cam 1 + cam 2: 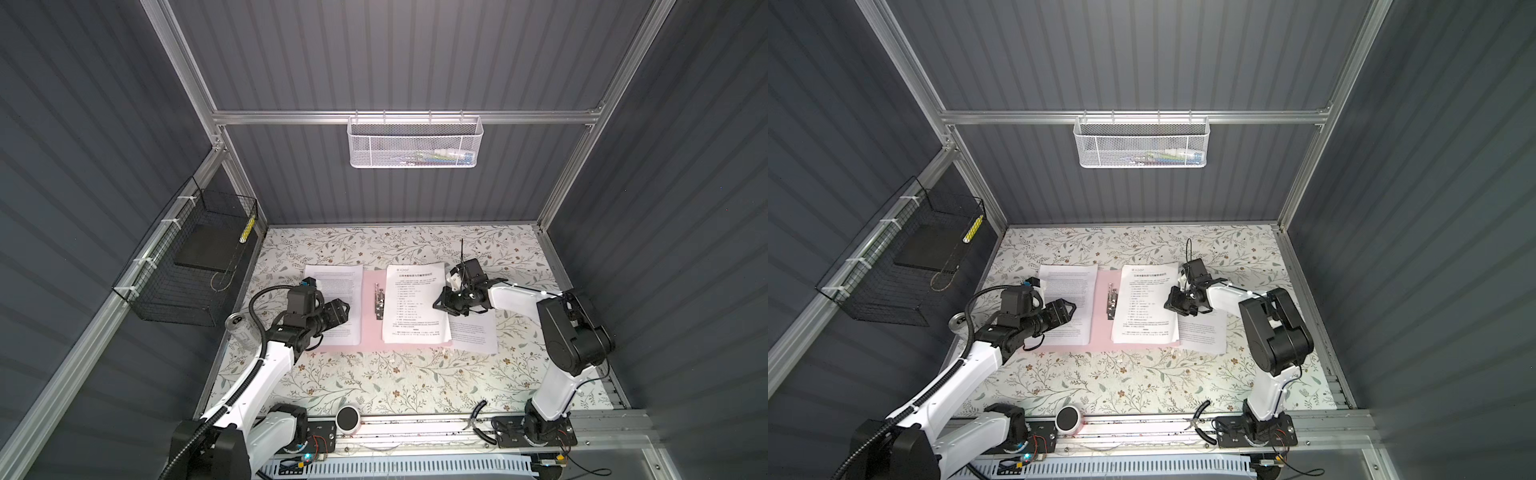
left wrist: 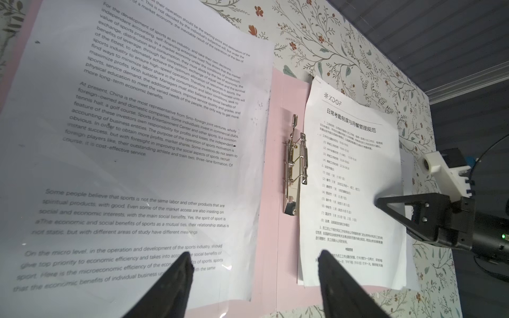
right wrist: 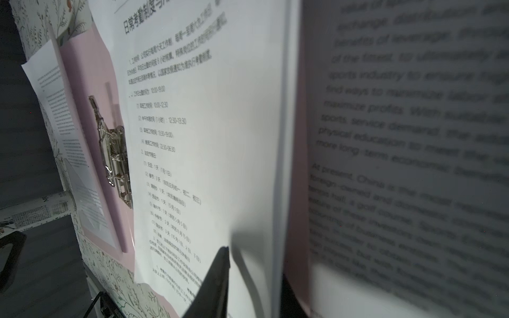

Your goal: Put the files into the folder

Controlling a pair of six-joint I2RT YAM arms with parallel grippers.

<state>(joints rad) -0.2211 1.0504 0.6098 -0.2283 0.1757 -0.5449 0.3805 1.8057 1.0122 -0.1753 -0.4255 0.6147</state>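
Here's the folder [image 1: 371, 332], lying open and flat on the floral table [image 1: 374, 382], just below centre in both top views, its silver clip [image 1: 378, 301] along the spine. The files are spread across it. One sheet [image 1: 336, 278] lies on the left cover. A headed sheet [image 1: 411, 299] sits on the right cover. A third sheet [image 1: 473, 332] pokes out lower right, partly on the table.

The left gripper [image 1: 347, 309] hangs over the left sheet with its jaws spread wide and nothing between them. You can see the gap clearly at the bottom of the left wrist view [image 2: 254, 254].

Over on the right, the right gripper [image 1: 436, 303] is at the headed sheet's right edge. Its jaws are nearly together and about to close on that edge, which bows up slightly in the right wrist view [image 3: 254, 264].
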